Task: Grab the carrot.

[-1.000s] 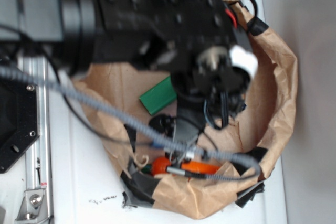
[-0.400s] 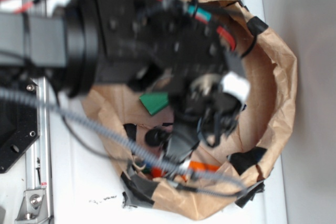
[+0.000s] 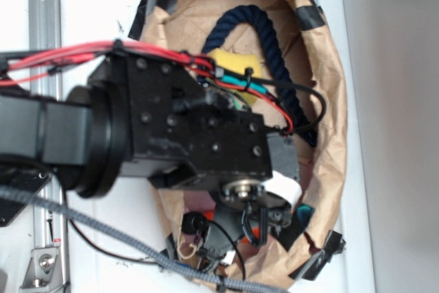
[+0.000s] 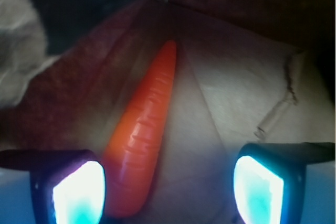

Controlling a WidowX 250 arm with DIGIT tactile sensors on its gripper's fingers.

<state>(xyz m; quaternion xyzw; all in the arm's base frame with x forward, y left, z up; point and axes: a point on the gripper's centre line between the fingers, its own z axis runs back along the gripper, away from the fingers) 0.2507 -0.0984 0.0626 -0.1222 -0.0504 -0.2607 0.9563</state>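
Brown paper bowl (image 3: 336,135) floor; open jaws straddle carrot (image 4: 143,140).

We are counting one carrot (image 4: 142,145), running from six o'clock toward twelve in the wrist view. We are seeing one brown paper bag (image 3: 336,128), one dark blue rope (image 3: 274,39) at one o'clock, one yellow sponge (image 3: 230,66) beside it, and two glowing fingertips (image 4: 79,192) on the pincer (image 4: 168,190).
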